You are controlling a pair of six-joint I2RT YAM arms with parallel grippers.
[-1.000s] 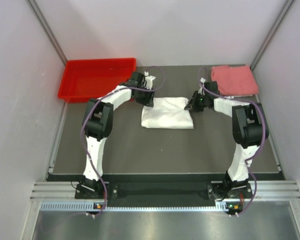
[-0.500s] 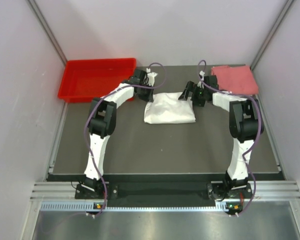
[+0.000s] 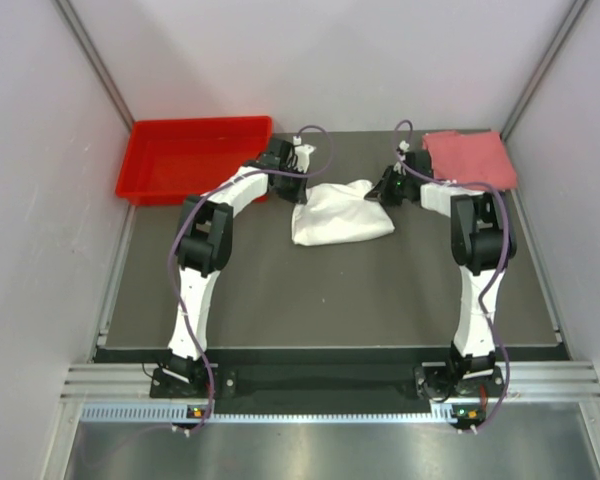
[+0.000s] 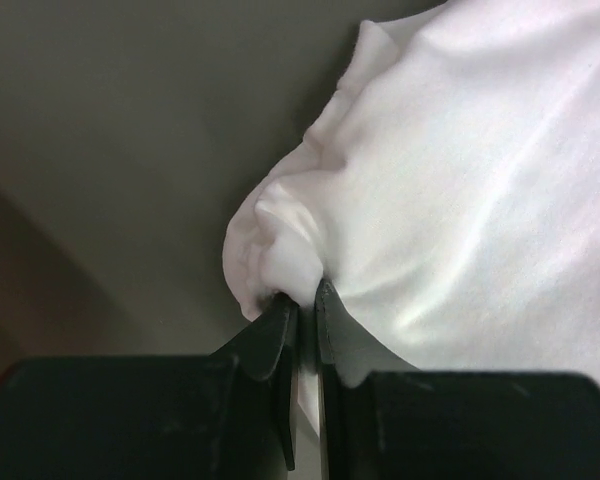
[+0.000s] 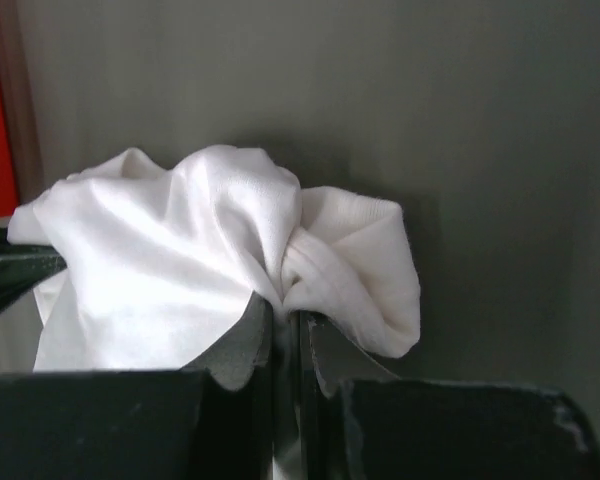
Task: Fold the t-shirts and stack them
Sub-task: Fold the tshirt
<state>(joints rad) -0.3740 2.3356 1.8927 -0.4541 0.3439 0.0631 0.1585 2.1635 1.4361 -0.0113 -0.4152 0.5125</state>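
On the desk (image 3: 280,300), the white shirt (image 3: 340,215) lay bunched in the middle. The left fingers (image 4: 290,315) and the right fingers (image 5: 268,328) were each pinched shut on a far corner of it. Farther right, the pink shirt (image 3: 470,160) lay folded.

Overhead plus two wrist close-ups
You look down from above the tabletop's (image 3: 330,300) near edge toward its far edge; both wrist cameras crowd the same white t-shirt (image 3: 340,212).

we've got a dark grey table (image 3: 330,300) here: a red bin (image 3: 195,158) sits at the upper left of the frame, a bunched white t-shirt (image 3: 338,212) lies upper middle, and a folded pink-red t-shirt (image 3: 470,160) rests upper right.
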